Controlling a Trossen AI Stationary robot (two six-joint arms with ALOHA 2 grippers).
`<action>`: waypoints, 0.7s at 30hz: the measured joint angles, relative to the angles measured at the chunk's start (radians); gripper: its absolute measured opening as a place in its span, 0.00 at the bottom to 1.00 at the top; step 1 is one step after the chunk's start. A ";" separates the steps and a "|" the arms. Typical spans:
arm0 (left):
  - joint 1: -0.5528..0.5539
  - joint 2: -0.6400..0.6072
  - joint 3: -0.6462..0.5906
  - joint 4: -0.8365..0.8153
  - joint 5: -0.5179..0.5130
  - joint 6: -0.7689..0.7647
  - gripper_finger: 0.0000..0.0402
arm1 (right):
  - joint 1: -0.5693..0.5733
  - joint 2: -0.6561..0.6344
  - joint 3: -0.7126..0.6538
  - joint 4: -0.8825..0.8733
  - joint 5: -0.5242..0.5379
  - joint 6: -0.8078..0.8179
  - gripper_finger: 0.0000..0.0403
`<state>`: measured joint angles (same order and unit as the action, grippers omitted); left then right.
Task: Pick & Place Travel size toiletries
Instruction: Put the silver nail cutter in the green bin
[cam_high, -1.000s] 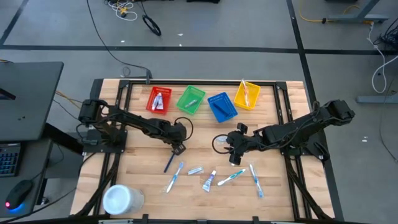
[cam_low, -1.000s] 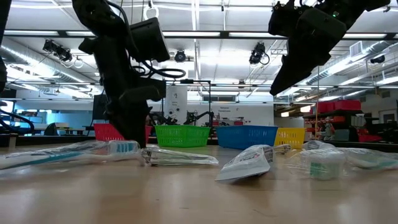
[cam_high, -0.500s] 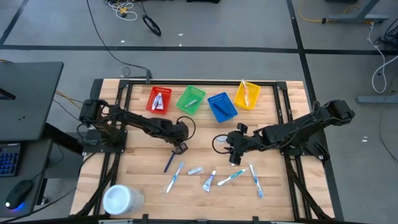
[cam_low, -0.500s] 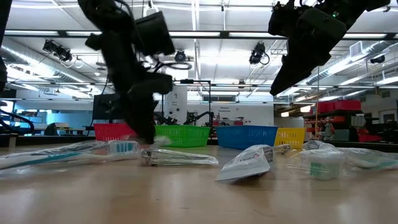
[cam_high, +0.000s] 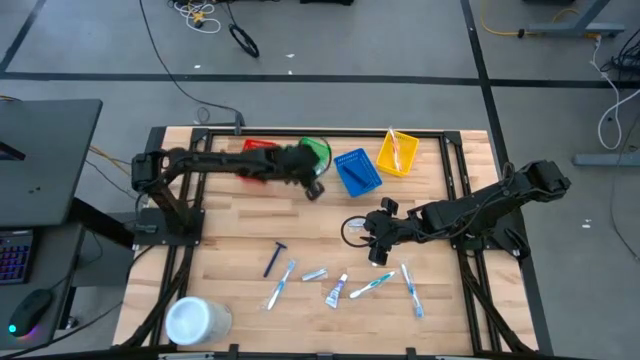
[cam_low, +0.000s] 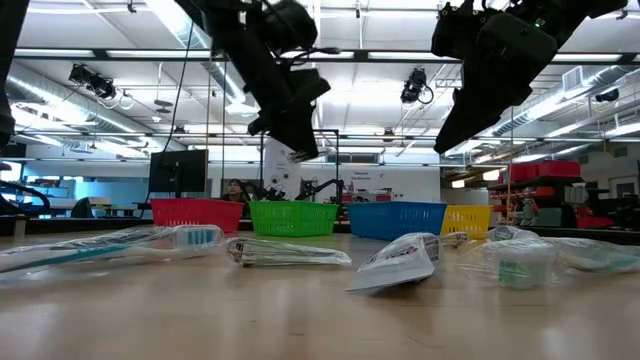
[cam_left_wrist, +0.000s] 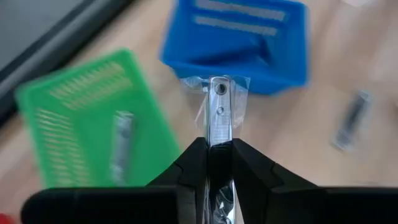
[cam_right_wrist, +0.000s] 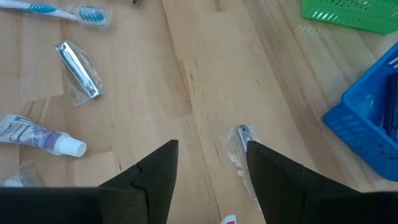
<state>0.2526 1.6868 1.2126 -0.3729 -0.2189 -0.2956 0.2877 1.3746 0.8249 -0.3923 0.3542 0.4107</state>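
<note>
Now my left arm has swung up and away from the middle of the surface (cam_high: 230, 300), where it hung low half a second ago. Its left gripper (cam_high: 314, 188) now hangs in the air by the near edge of the green basket (cam_high: 318, 149), just beside the blue basket (cam_high: 356, 171). The jaws are shut tight on a small metal nail clipper in a clear wrapper (cam_left_wrist: 217, 115), and it sticks straight out from them. In the left wrist view I see the green basket on one side and the blue basket ahead, with the clipper's tip over the blue one's near edge.

The right gripper (cam_high: 377, 240) has not moved. It hangs above the wood near the middle, with its jaws open and nothing in them. A wrapped clipper (cam_right_wrist: 241, 138) lies on the wood between them.

Most of the toiletries (cam_high: 340, 285) lie in a loose row near the front edge, with bare wood between them and the baskets. A dark razor (cam_high: 273, 259) lies at the left end of the row. The red basket (cam_high: 259, 148) and yellow basket (cam_high: 395, 152) sit at the far edge, and a white tub (cam_high: 193, 320) stands at the front left corner.
</note>
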 joint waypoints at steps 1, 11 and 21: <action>0.028 0.001 0.003 0.000 0.004 0.008 0.16 | 0.000 0.000 0.000 0.000 0.000 0.000 0.50; 0.221 0.046 -0.038 0.098 0.120 0.054 0.16 | 0.000 0.000 0.000 0.003 0.001 -0.016 0.50; 0.246 0.201 -0.038 0.159 0.153 0.049 0.17 | 0.000 0.000 0.000 0.017 0.003 -0.016 0.50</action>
<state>0.4988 1.8880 1.1744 -0.2140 -0.0659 -0.2466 0.2874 1.3746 0.8246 -0.3756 0.3569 0.3950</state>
